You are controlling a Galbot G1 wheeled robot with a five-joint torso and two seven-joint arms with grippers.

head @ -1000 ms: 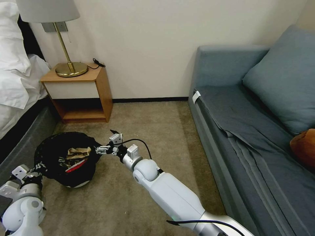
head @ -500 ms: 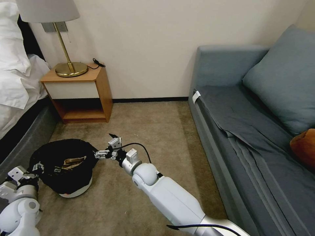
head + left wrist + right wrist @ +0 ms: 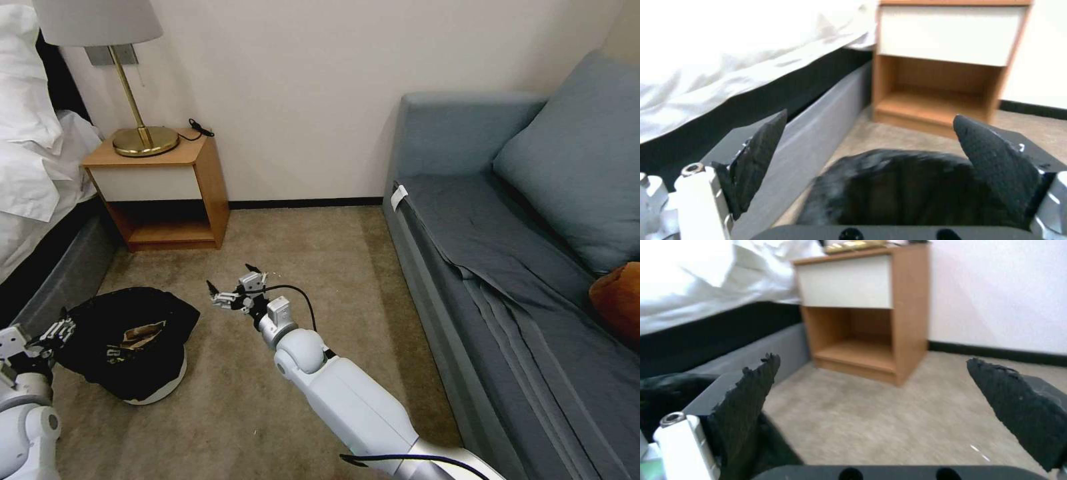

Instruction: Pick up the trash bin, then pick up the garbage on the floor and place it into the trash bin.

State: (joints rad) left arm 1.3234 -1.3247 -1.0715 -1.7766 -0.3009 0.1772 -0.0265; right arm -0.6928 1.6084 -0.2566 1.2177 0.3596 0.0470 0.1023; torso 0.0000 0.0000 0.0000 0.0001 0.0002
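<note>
Head view, read left to right. At the lower left edge, the left gripper [image 3: 59, 329] sits just beside the near rim of the trash bin [image 3: 127, 347], its jaws spread wide; in the left wrist view the two black pads [image 3: 760, 160] stand well apart with the bin's dark bag [image 3: 907, 186] between and beyond them, neither pad pressing it. The bin rests on the carpet [image 3: 320, 267] in the lower left of the frame, beside the bed base [image 3: 60, 280], its whitish base showing under the crinkled liner. Inside lies the garbage [image 3: 140, 333], a tan-brown crumpled scrap among darker pieces; placed there, it suggests the collecting step is largely done, since only a few small white bits of litter show on the visible floor.

At lower centre, the right gripper [image 3: 237, 291] hangs over carpet to the right of the bin, apart from it, jaws wide and holding nothing; the right wrist view shows its pads [image 3: 751, 396] parted, with carpet and the wooden nightstand [image 3: 862, 316] ahead. Open jaws on both sides fit a release: the bin set down, nothing carried.

In the upper left stand the nightstand and brass lamp [image 3: 133, 100]; the blue sofa [image 3: 507, 233] occupies the right half of the frame.
</note>
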